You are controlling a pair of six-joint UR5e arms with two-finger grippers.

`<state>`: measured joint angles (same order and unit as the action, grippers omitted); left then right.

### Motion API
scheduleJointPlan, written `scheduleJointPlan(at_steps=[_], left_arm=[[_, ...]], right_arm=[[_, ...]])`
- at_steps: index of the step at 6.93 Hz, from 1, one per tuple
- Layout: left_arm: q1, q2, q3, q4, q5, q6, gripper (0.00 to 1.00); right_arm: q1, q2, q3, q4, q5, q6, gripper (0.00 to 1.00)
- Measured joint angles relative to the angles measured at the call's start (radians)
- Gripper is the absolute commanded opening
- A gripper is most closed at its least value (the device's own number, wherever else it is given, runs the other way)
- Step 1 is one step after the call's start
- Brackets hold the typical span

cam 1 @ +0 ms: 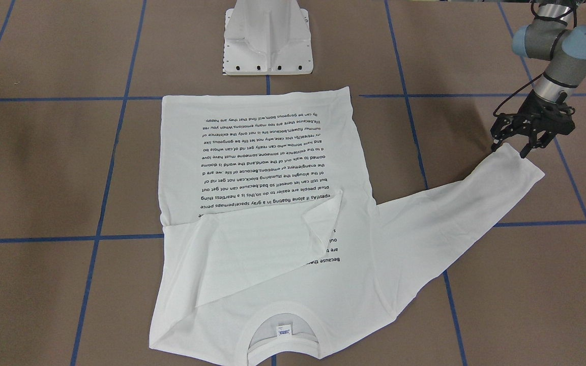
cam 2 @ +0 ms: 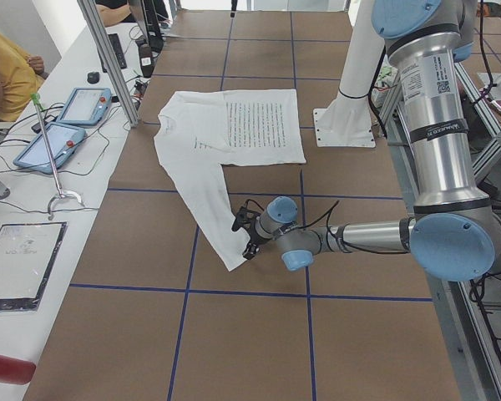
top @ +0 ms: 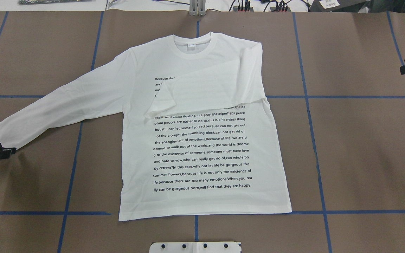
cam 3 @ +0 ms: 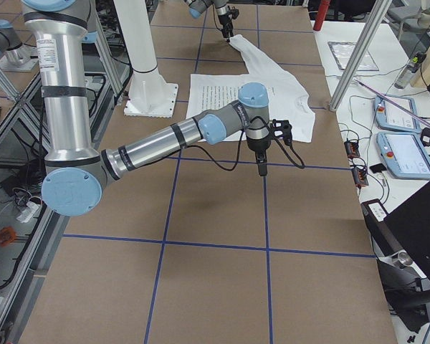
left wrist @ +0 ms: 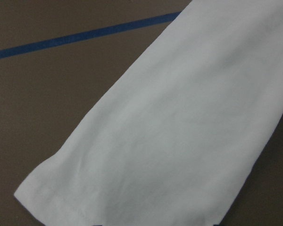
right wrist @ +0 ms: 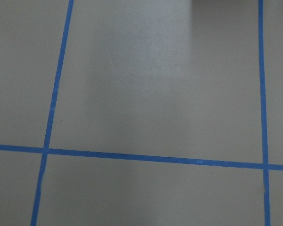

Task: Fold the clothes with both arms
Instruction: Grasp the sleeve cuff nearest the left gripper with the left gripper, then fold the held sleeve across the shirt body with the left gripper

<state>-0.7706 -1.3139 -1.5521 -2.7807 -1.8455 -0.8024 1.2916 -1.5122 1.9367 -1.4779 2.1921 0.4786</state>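
Note:
The white long-sleeved T-shirt (top: pixel 202 147) lies flat on the table with the black text up and the collar (top: pixel 197 47) away from the robot. One sleeve (top: pixel 206 91) is folded across the chest. The other sleeve (top: pixel 58 102) stretches out towards the robot's left. My left gripper (cam 1: pixel 510 149) is open, its fingers spread right at the cuff (cam 1: pixel 519 168) of that sleeve. The left wrist view shows the cuff (left wrist: pixel 155 141) close below. My right gripper (cam 3: pixel 261 163) hangs over bare table, away from the shirt. It is open.
The white pedestal base (cam 1: pixel 267 40) stands at the shirt's hem side. Blue tape lines (right wrist: pixel 146 157) cross the brown table. A side bench with tablets (cam 2: pixel 67 125) and a person lies beyond the table's far edge.

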Motion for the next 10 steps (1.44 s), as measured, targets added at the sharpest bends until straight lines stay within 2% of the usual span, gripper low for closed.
scheduleJointPlan(at_steps=[1, 5, 7, 8, 10], left_arm=[[0.004, 0.003, 0.0, -0.001, 0.0, 0.0, 0.0], [0.001, 0.008, -0.01, -0.003, -0.004, 0.003, 0.0], [-0.009, -0.005, -0.08, -0.004, -0.008, 0.003, 0.0], [-0.024, -0.036, -0.132, -0.002, -0.01, -0.005, 0.0], [-0.059, -0.188, -0.162, 0.049, -0.014, -0.07, 0.0]], right_arm=[[0.0, 0.001, 0.0, 0.0, 0.0, 0.0, 1.0], [-0.001, 0.002, 0.001, 0.001, 0.0, 0.0, 1.0], [-0.002, 0.002, 0.001, 0.001, 0.0, -0.001, 1.0], [-0.002, 0.002, 0.0, 0.001, 0.0, 0.0, 1.0], [-0.002, 0.004, -0.001, 0.001, -0.001, 0.001, 1.0]])
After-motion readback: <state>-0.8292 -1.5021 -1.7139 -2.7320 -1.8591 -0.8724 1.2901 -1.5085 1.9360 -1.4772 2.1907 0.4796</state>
